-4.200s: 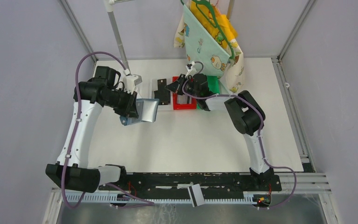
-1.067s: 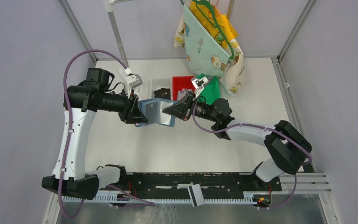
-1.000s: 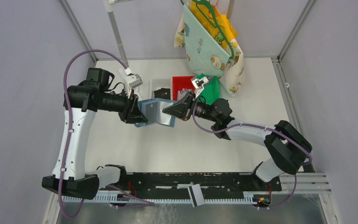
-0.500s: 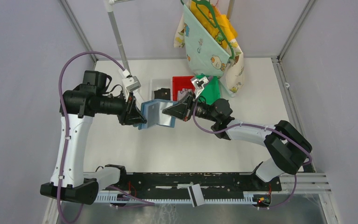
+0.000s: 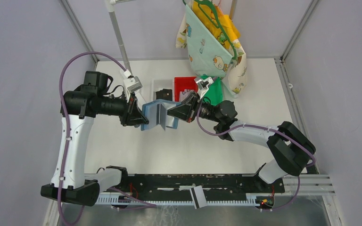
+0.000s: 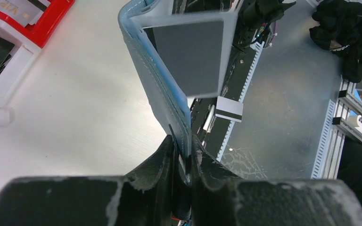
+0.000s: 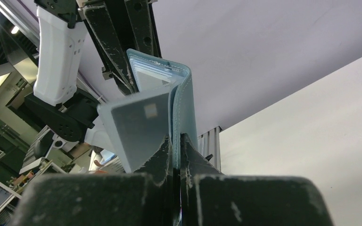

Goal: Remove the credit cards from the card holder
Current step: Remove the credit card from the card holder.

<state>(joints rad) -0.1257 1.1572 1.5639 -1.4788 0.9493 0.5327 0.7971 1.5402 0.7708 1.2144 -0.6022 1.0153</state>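
Teal card holder (image 5: 156,116) hangs in mid-air, left gripper (image 6: 183,143) and right gripper (image 7: 176,141) each clamped on a flap; steady, gentle spreading should expose the protruding grey card (image 6: 188,56).

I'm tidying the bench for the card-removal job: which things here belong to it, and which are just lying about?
Job: card holder, gripped by left end effector and right end effector; grey credit card sticking out; probably red tray holding a pale card.
Lying about: white tray, green piece, hanging patterned cloth.

red tray (image 5: 183,84), white tray (image 5: 156,84), hanging patterned cloth (image 5: 212,52)
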